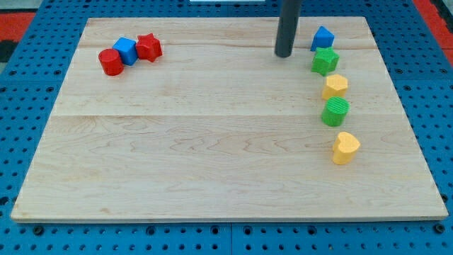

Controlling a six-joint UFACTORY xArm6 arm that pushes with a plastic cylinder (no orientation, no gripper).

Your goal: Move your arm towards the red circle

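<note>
On the board (pixel 212 142), two red, two blue blocks

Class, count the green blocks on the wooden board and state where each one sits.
2, both in the column at the view's right: a green star just below the blue block, and a green cylinder between the two yellow blocks. None appears hidden.
</note>
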